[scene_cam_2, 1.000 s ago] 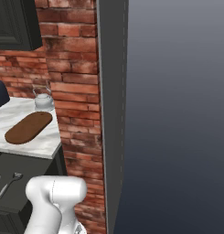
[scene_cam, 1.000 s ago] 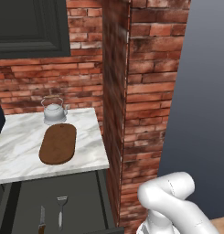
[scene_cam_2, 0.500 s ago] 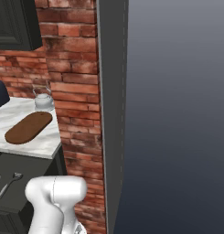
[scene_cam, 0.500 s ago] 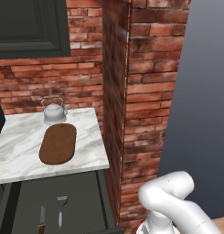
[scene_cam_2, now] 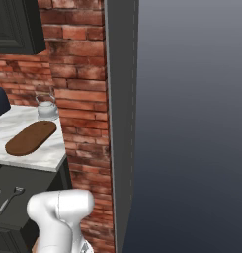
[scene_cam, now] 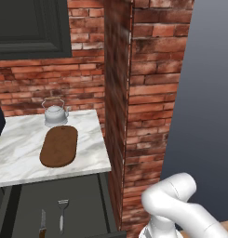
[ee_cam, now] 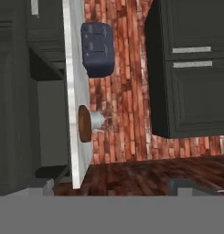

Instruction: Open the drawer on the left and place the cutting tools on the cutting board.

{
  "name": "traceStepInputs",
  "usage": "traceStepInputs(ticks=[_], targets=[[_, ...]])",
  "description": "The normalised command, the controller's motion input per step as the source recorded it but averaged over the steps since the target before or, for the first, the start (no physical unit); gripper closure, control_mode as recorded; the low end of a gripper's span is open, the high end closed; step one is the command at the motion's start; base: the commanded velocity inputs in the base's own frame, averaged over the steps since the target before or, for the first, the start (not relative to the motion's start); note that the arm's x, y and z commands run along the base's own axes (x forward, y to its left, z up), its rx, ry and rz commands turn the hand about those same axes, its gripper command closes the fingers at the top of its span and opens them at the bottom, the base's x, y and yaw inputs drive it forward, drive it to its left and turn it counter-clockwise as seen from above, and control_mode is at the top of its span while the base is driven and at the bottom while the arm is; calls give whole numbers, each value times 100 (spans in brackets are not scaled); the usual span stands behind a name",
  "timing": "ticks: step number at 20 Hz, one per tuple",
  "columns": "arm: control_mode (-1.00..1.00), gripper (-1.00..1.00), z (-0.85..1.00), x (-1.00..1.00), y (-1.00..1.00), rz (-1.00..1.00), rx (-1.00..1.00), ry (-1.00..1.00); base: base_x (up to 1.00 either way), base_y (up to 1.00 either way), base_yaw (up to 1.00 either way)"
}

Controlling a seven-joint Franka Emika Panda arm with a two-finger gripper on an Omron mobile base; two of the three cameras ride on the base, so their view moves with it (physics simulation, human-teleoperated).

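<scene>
Kettle [scene_cam: 55, 115] at counter [scene_cam: 92, 153] back edge, just behind cutting board [scene_cam: 59, 146]. Drawer [scene_cam: 87, 204] open below, holding knife [scene_cam: 42, 224] beside peeler [scene_cam: 62, 214]. Pincer [ee_cam: 118, 185] released, empty.

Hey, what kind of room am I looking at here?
Most likely a kitchen: a kettle and oval cutting board sit on a marble countertop, with dark cabinets against brick walls.

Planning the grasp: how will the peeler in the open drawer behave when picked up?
The peeler looks slim and metallic, so probably stiff and light. It lies flat on the drawer floor, so a grip on its thin handle may slip. Its forked head likely keeps it from rolling.
</scene>
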Motion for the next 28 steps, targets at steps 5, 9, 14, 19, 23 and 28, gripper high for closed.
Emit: traceStepInputs(ticks=[5,9,14,19,23,28], targets=[[-100,-100,70,4,-45,-2,12,2,0,0,0],[-100,-100,83,7,-42,0,10,8,0,0,0],[-100,-100,84,14,-41,0,10,10,0,0,0],[-100,-100,73,23,-42,0,10,15,0,0,0],[-100,-100,62,59,-46,0,9,13,0,0,0],[-100,-100,62,75,-44,0,11,10,0,0,0]])
